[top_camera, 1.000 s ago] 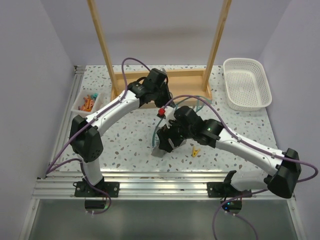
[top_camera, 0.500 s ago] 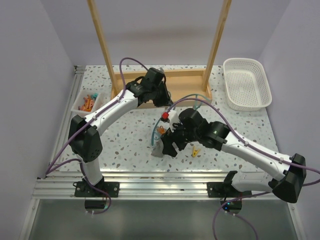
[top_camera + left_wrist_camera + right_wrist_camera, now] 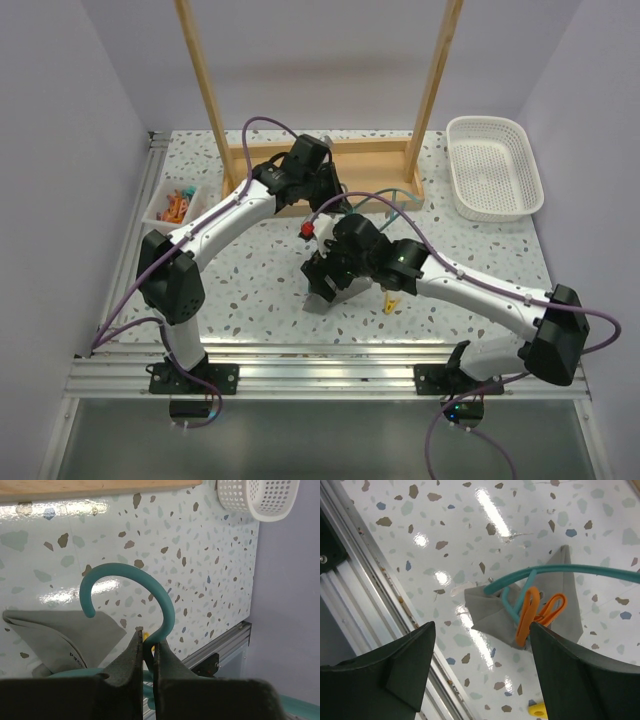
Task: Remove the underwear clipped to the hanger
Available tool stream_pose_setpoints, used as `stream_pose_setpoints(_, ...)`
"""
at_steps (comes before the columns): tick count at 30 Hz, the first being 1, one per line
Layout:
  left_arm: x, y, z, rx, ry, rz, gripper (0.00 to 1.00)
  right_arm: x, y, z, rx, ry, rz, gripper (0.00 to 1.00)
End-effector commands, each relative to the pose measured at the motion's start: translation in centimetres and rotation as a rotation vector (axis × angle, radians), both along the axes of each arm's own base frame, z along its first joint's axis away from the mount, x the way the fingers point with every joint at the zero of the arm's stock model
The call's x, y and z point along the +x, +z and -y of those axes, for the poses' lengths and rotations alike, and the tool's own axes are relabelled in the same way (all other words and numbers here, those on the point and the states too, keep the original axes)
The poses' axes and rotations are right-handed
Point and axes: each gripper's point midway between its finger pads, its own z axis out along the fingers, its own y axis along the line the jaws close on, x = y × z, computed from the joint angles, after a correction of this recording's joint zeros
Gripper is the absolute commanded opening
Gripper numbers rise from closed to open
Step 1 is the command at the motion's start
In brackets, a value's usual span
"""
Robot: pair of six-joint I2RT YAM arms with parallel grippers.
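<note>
White basket (image 3: pixel 495 165) right; wooden frame (image 3: pixel 375 165) rear; loose yellow peg (image 3: pixel 391 303) centre.

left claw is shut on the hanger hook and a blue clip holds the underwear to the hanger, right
The clip on the underwear is orange, not blue; the right wrist view shows it. The left claw is shut on the hanger hook.

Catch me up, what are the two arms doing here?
The left gripper is shut on the neck of the teal hanger, just below its hook, holding it over the table. The grey underwear hangs from the hanger, pinned by an orange clothespin. The right gripper is open and poised right over that clothespin, touching nothing. A yellow clothespin lies loose on the table. The underwear is not yet unclipped.
</note>
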Motion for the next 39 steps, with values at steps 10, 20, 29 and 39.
stream_pose_setpoints(10, -0.1, 2.4, 0.8, -0.074, -0.037, 0.05, 0.0, 1.7, 0.9, -3.5, 0.048, 0.035, 0.03, 0.77)
stream_pose_setpoints(20, 0.0, 2.1, 0.9, -0.077, -0.037, 0.05, 0.0, 0.3, 2.2, -3.1, 0.109, 0.058, 0.039, 0.78)
stream_pose_setpoints(29, -0.1, 1.8, 1.1, -0.078, -0.04, 0.042, 0.0, 4.9, 2.7, -0.7, -0.028, -0.116, 0.222, 0.8)
stream_pose_setpoints(39, 0.1, 2.1, 1.1, -0.082, -0.036, 0.048, 0.0, 3.0, -1.1, -2.4, -0.069, -0.015, 0.071, 0.77)
